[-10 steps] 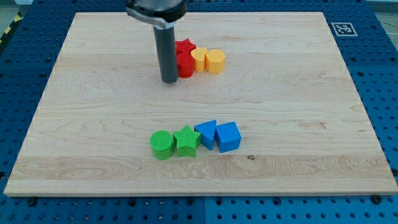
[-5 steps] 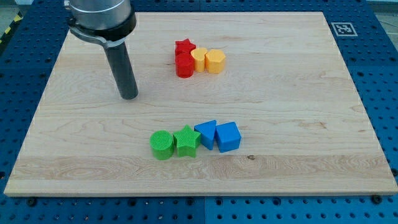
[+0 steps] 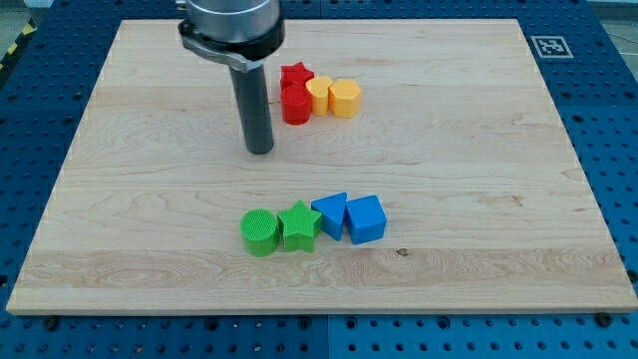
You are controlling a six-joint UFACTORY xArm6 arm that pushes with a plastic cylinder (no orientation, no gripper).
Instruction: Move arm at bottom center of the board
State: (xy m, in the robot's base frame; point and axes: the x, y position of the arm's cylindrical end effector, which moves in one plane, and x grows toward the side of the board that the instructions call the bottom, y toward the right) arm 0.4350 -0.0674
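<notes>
My tip point(image 3: 259, 151) rests on the wooden board point(image 3: 478, 170), left of centre in its upper half. It stands below and to the left of the top cluster: a red star point(image 3: 295, 73), a red cylinder point(image 3: 295, 104), a yellow heart point(image 3: 319, 95) and a yellow hexagon point(image 3: 345, 98). It touches none of them. Lower down lies a row: a green cylinder point(image 3: 260, 231), a green star point(image 3: 299, 225), a blue triangle point(image 3: 331, 212) and a blue cube point(image 3: 365, 219). My tip is well above the green cylinder.
A black-and-white marker tag point(image 3: 551, 46) sits at the board's top right corner. A blue perforated table point(image 3: 618, 120) surrounds the board.
My tip first swung left from beside the red cylinder to the board's upper left, then came back right to its present spot. No block moved.
</notes>
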